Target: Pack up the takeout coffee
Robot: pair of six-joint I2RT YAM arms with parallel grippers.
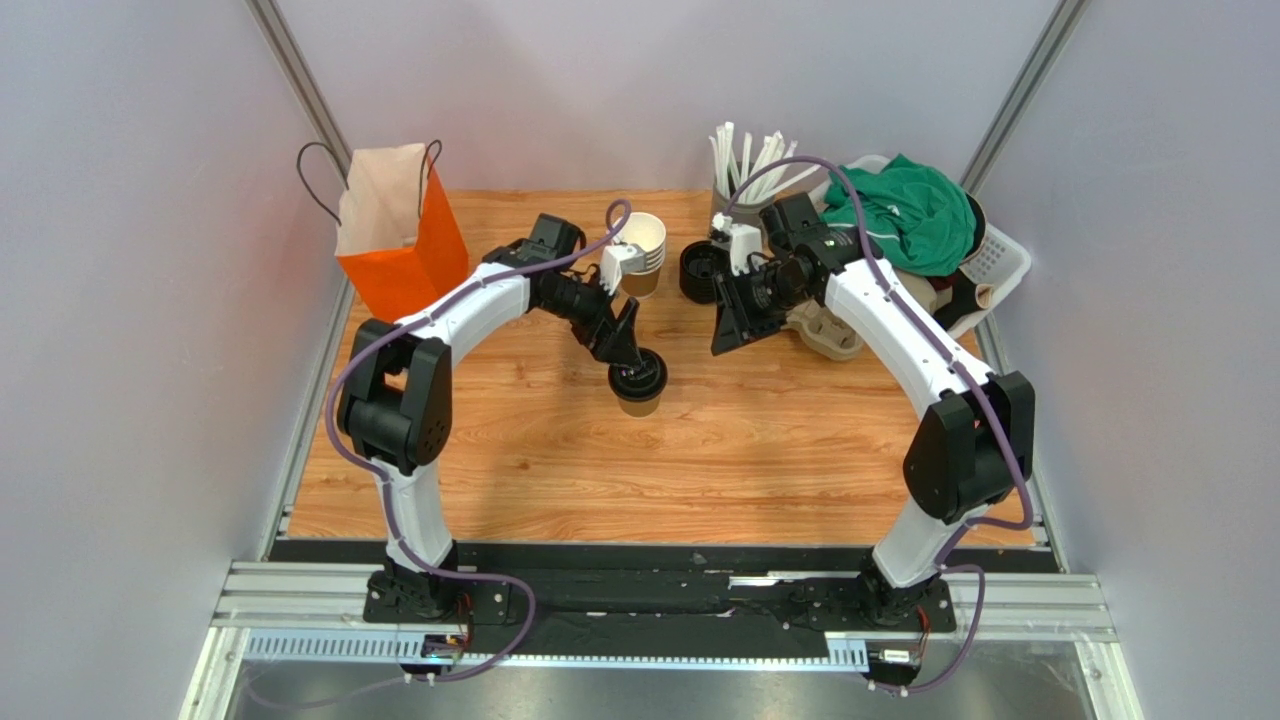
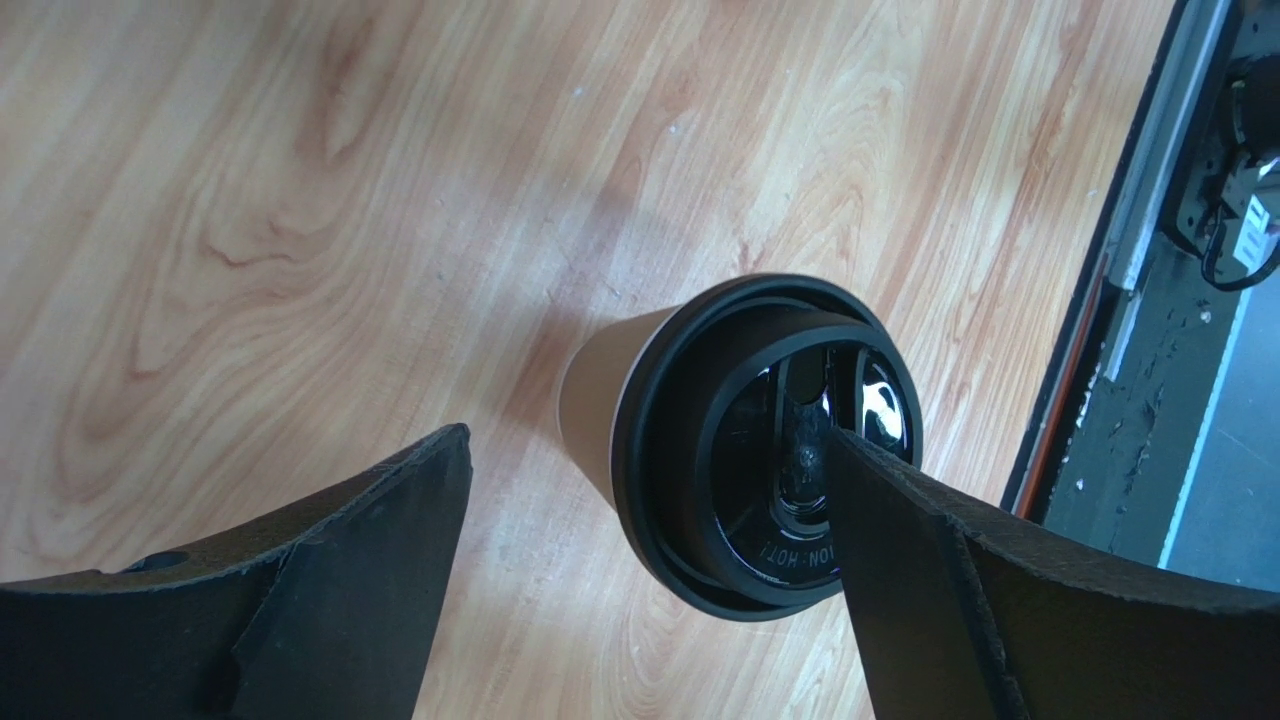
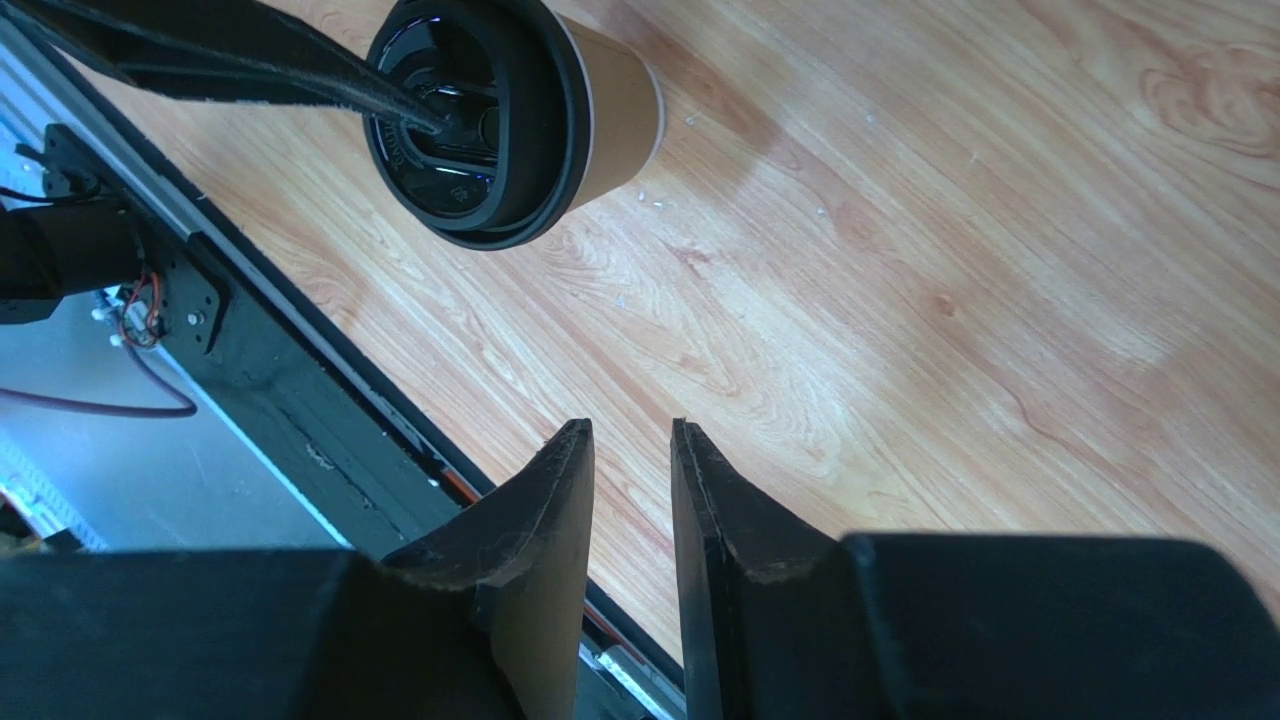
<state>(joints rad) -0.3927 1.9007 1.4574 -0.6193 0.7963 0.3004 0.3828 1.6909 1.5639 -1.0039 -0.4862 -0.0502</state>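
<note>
Coffee [image 1: 639, 387] upright at mid-table [image 1: 781, 450], lid [image 2: 766, 450] on. My left gripper [image 2: 643, 438] is over it, jaws wide, holding nothing. One fingertip [image 2: 887, 510] lies across the lid's centre; I cannot tell if it touches. The other finger is off to the cup's side, apart from it. My right gripper [image 3: 631, 435] hangs right of the coffee, apart from it, jaws narrow, nothing between them. Orange bag [image 1: 398, 240] stands far left. Lidless cup stack [image 1: 643, 248] sits behind the coffee.
</note>
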